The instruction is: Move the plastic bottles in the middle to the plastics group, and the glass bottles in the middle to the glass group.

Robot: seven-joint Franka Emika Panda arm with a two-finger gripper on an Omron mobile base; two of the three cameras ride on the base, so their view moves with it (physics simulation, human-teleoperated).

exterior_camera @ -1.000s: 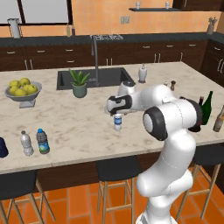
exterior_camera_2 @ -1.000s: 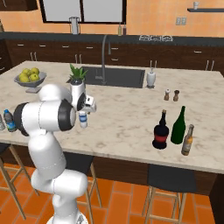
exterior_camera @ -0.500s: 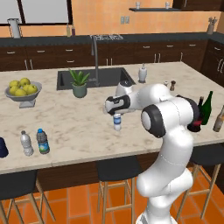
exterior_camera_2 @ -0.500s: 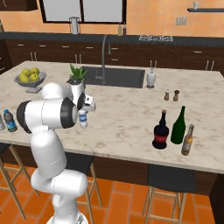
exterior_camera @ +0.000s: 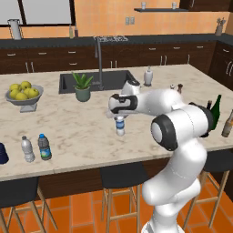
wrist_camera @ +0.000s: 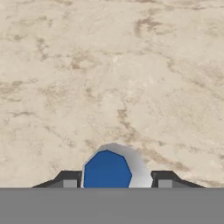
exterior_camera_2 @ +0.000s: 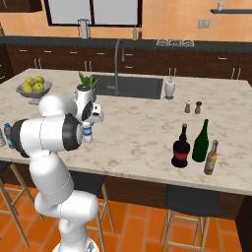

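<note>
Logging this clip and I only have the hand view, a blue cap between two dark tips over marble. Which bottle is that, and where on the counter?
Observer: The clear blue-capped bottle with the white-blue label, standing upright mid-counter, in front of the sink.
Operator: Is it gripped?
Observer: I cannot tell; the gripper sits right over its cap, the bottle's base on the counter.
Operator: Where's the plastics group?
Observer: At the counter's left front edge: the grey-capped water bottle, with the darker blue-capped bottle beside it.
</note>
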